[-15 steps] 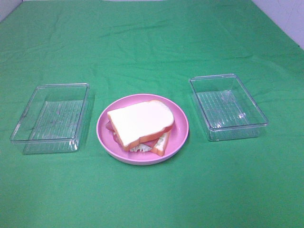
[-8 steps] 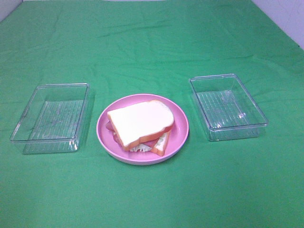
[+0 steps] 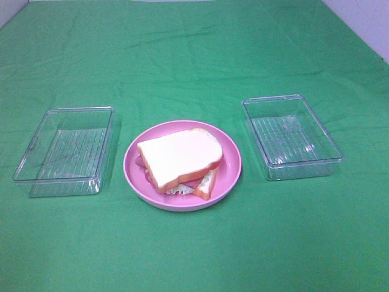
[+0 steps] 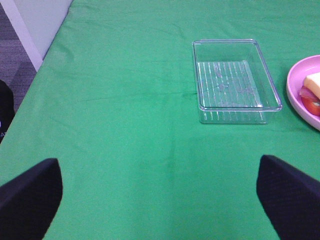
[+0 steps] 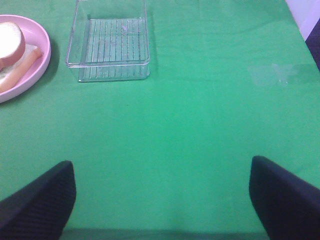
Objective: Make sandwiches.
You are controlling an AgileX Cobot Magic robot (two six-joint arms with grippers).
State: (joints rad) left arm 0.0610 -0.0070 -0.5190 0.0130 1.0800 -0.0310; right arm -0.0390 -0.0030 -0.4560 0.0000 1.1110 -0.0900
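1. The sandwich (image 3: 181, 159) sits on the pink plate (image 3: 231, 173), centre of the exterior high view, a bit below the middle. The top bread slice lies skewed over the lower one, with bits of red bacon and pale lettuce poking out at the front edge.
2. A clear tray (image 3: 65, 151) sits left of the plate and another clear tray (image 3: 292, 137) to the right, both close to it but not touching.
3. Everything's on the green worktop (image 3: 194, 61).
4. Left pincer (image 4: 160, 200): released, fingers spread wide at the bottom corners of its wrist view, holding nothing.
5. Right pincer (image 5: 160, 200): same deal, wide apart over bare green cloth, nothing between the fingers.
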